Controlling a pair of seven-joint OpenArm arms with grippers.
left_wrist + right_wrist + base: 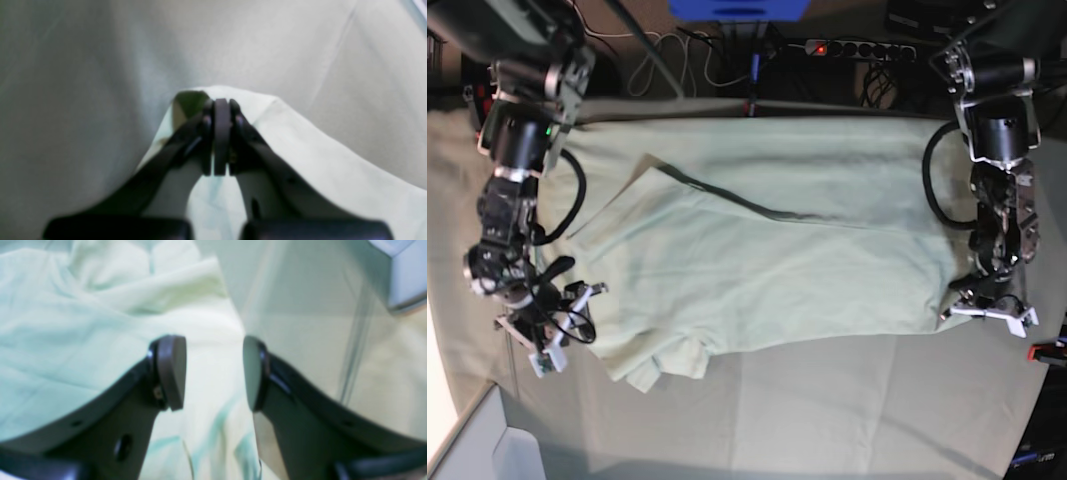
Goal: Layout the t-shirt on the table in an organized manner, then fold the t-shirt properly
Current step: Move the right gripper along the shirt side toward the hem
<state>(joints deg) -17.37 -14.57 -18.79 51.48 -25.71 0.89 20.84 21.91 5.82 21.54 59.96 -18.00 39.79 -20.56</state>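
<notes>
The pale mint t-shirt (767,250) lies spread across the middle of the table (827,410), with one flap folded over along a dark crease and a bunched sleeve at its lower left. My left gripper (221,110) is shut on a raised fold at the shirt's edge (300,150); in the base view this left gripper (967,290) is at the shirt's right side. My right gripper (215,373) is open just above the shirt's rumpled edge (100,323), with nothing between its pads. In the base view this right gripper (567,290) is at the shirt's left side.
A red-orange clamp (1049,352) sits at the table's right edge. A power strip (857,47) and cables lie behind the far edge. A white box (487,445) stands at the lower left corner, and a white box corner (407,273) shows in the right wrist view.
</notes>
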